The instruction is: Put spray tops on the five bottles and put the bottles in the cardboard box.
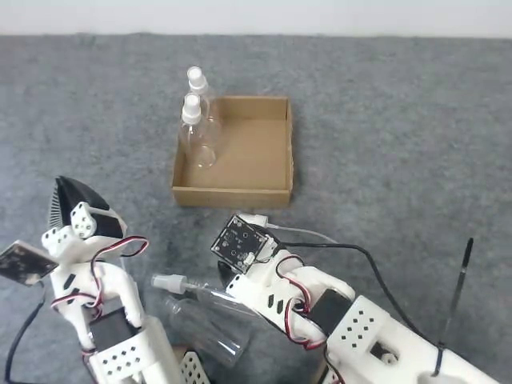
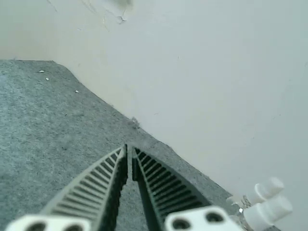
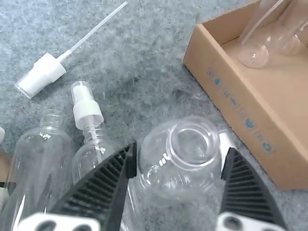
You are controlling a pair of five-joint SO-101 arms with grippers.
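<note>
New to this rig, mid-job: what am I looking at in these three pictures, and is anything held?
Two white robot arms, left and right, sit on a grey carpet. The high view is from a fixed camera looking down; the other two are from a camera on each arm's wrist. The left gripper is shut, holding nothing. The right gripper is open, its fingers either side of a clear plastic bottle with no top; I cannot tell whether they touch it. A brown cardboard box holds two clear bottles with white spray tops. Two loose white spray tops lie on the carpet.
</note>
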